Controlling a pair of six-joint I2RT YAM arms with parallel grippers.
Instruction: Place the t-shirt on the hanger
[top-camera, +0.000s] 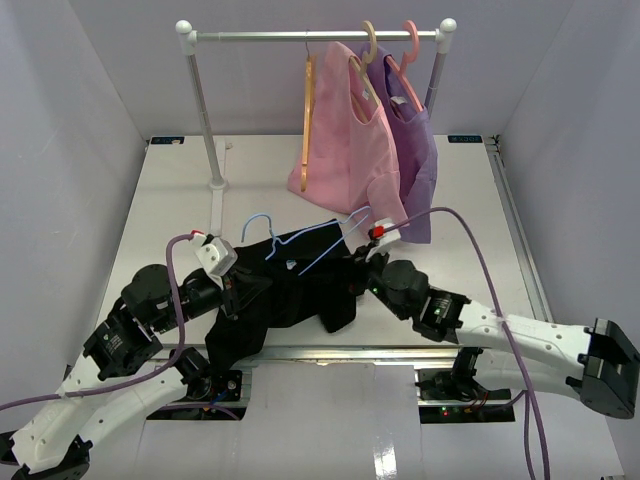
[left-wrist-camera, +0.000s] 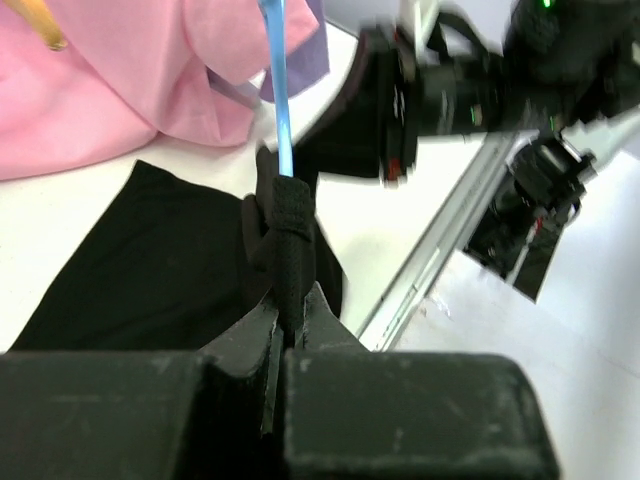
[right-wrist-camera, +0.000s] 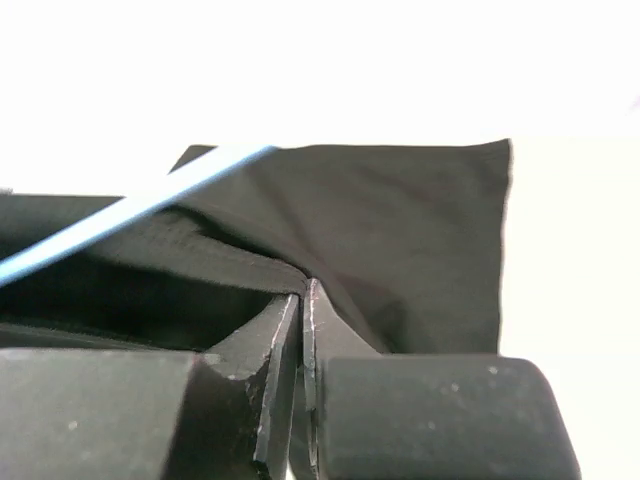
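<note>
The black t-shirt hangs crumpled over the white table between my two arms. The thin light-blue hanger rests across its upper part, with the hook toward the left. My left gripper is shut on a rolled band of the t-shirt, and the hanger's blue wire rises out of that band. My right gripper is at the shirt's right side. In the right wrist view the right gripper pinches a fold of the t-shirt, with the hanger slanting just above.
A rack stands at the back of the table. On it hang a pink garment, a purple garment and a bare tan-orange hanger. The pink garment's hem lies close behind the t-shirt. The table's front rail runs before the arm bases.
</note>
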